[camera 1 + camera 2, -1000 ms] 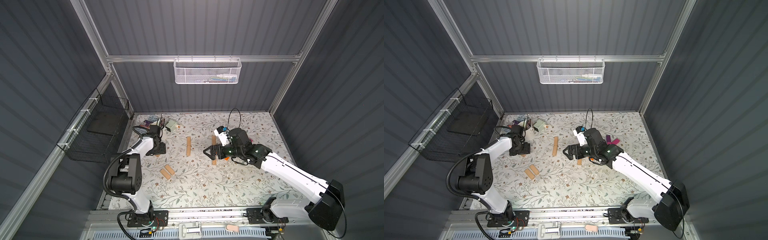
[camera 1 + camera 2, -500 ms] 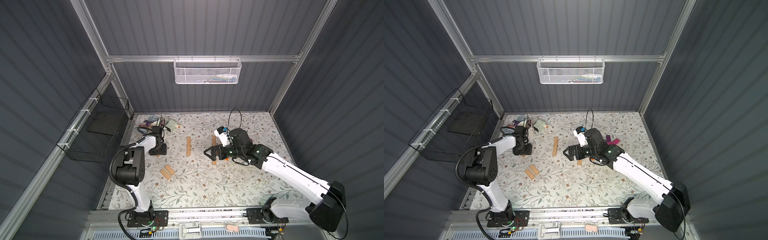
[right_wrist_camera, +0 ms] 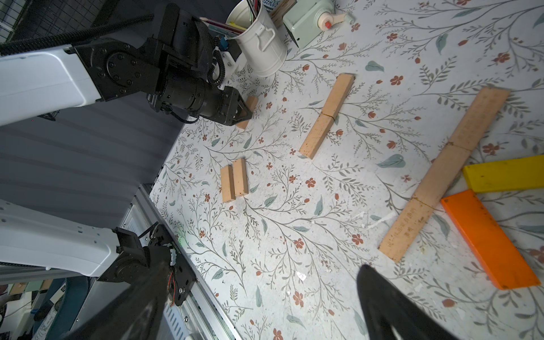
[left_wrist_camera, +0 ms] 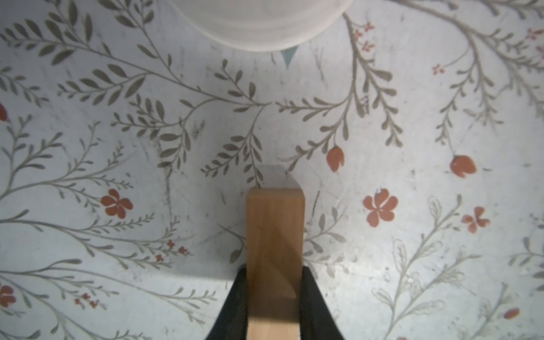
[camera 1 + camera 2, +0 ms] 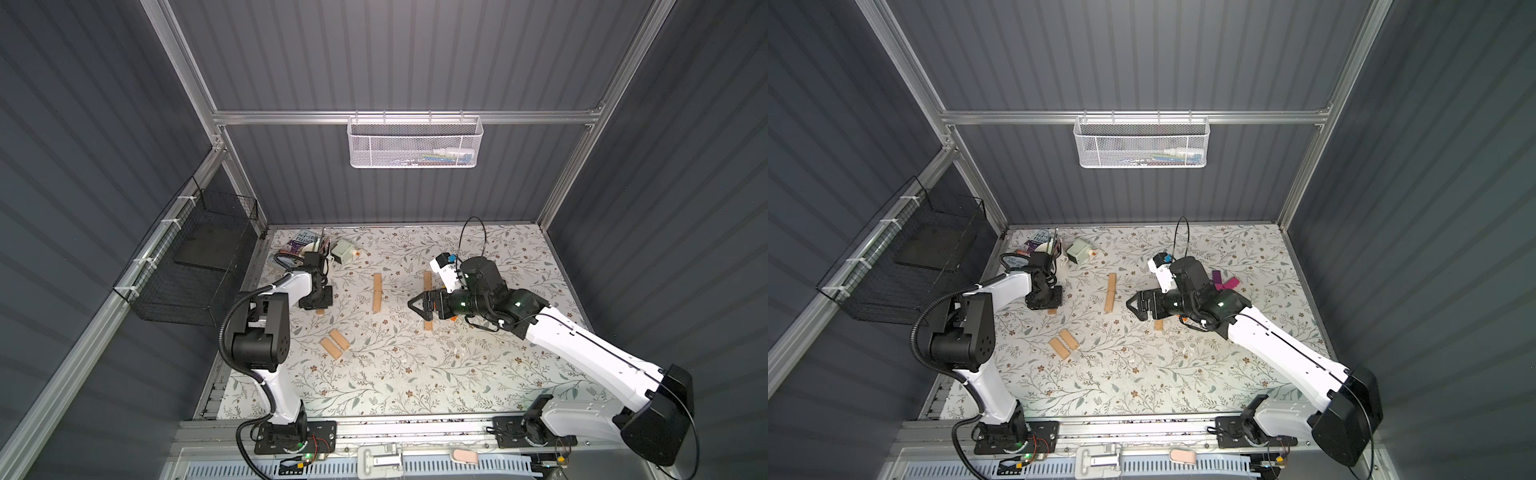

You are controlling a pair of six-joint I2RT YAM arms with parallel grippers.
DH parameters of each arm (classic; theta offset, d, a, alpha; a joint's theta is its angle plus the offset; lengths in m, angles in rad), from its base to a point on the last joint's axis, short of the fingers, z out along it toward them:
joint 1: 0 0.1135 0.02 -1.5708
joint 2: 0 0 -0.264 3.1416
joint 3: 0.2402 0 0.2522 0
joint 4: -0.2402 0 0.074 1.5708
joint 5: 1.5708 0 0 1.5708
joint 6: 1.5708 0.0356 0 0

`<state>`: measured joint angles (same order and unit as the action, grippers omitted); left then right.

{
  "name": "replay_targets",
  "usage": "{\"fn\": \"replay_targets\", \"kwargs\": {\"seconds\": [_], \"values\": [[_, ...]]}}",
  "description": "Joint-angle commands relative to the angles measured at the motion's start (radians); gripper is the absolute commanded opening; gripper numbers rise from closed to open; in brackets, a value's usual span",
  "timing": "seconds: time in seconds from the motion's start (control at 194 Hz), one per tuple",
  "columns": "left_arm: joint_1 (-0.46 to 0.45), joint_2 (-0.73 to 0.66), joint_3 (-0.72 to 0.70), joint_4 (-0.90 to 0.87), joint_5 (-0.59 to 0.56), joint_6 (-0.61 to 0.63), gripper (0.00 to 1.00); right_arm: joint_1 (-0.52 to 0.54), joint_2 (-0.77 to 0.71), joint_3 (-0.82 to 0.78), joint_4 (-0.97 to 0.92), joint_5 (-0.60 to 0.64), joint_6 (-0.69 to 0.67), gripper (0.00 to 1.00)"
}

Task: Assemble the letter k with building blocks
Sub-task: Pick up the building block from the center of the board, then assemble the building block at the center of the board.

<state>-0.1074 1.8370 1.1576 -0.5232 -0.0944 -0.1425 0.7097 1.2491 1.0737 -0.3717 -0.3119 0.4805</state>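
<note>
nearest the front rail, two tan blocks [image 5: 334, 343] lie side by side with a small gap between them on the floral desk [image 5: 374, 386], slanted, with neither arm on them. further in, the right hand [image 5: 412, 305] hovers spread wide and empty, pointing toward the robot's left. it sits above a stem of three tan blocks [image 3: 441, 176] laid end to end. a yellow block [image 3: 506, 173] and an orange block [image 3: 488, 241] slant off that stem on the side away from the left arm, so that letter looks about made. between the two hands a line of two tan blocks [image 5: 377, 293] runs near to far. further back, the left hand [image 5: 318, 305] points down at the desk and is clamped on a single tan block [image 4: 275, 235]. its jaws press the two long sides, and one end of the block reaches toward the white cup [image 3: 259, 44] just behind. whether the block is lifted off the desk cannot be told. the two-block line lies to this block's right, well apart and roughly parallel to it. lengthening that line would probably mean a sideways carry with little turning, while a slanted arm would need a twist. the right hand is somewhat nearer the line, but only the left one holds a block.
</note>
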Motion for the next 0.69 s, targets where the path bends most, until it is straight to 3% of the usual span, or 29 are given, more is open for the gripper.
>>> {"fn": "replay_targets", "kwargs": {"seconds": [0.0,0.16,0.381,0.557,0.68], "values": [[-0.001,-0.049,-0.038,-0.009,0.083,-0.053,0.19,0.005,0.013,0.014,-0.012,-0.013,0.027,0.99],[-0.071,-0.189,-0.090,-0.008,0.094,-0.142,0.19,0.004,0.012,0.007,0.007,-0.006,0.055,0.99],[-0.363,-0.395,-0.137,-0.047,0.010,-0.293,0.20,0.003,-0.014,-0.029,0.007,0.077,0.078,0.99],[-0.576,-0.404,-0.135,-0.074,-0.102,-0.403,0.19,0.003,-0.023,-0.048,-0.012,0.145,0.086,0.99],[-0.636,-0.344,-0.141,-0.053,-0.127,-0.430,0.20,0.003,-0.028,-0.053,-0.009,0.138,0.094,0.99]]}}
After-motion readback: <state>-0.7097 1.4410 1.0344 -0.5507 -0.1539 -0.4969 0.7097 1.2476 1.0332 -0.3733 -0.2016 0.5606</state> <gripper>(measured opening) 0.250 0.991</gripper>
